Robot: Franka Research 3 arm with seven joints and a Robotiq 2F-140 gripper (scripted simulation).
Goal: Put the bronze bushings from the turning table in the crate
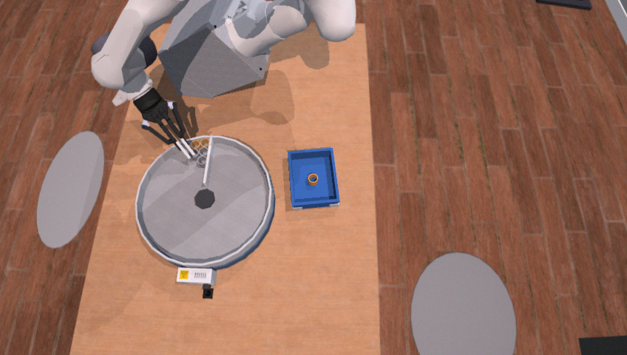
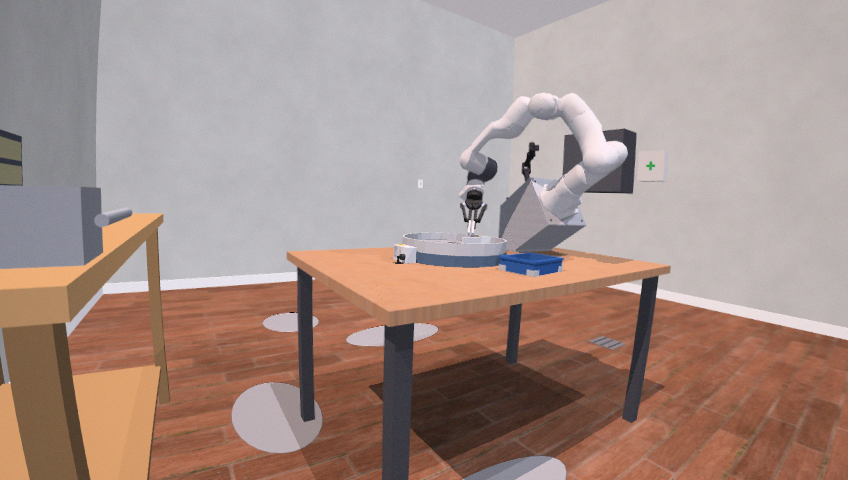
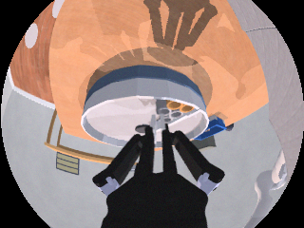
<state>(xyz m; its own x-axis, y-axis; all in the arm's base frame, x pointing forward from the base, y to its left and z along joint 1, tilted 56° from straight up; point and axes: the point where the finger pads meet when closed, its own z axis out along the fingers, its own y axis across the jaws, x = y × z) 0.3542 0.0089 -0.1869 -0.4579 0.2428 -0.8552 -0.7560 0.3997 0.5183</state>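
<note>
The grey turning table (image 1: pixel 176 224) (image 2: pixel 458 259) (image 3: pixel 114 114) has a raised rim. Two bronze bushings stand side by side near its rim, a left one (image 1: pixel 191 143) and a right one (image 1: pixel 207 140); they also show in the wrist view. Several steel bushings stand beside them toward the hub, one (image 1: pixel 202 150) nearest the bronze pair. My gripper (image 1: pixel 191 155) (image 2: pixel 471 233) (image 3: pixel 158 120) is shut with nothing seen between its fingers. Its tips are over the turning table, just left of the bushings in the top view. The blue crate (image 1: pixel 336 175) (image 2: pixel 531 263) (image 3: pixel 211 129) holds one bronze bushing (image 1: pixel 313 182).
A white divider bar (image 1: pixel 207 165) runs from the rim toward the dark hub (image 1: pixel 204 199), right beside the bushings. A white box (image 1: pixel 206 276) with a black knob (image 1: pixel 207 292) sits at the turning table's near edge. The crate stands to the right.
</note>
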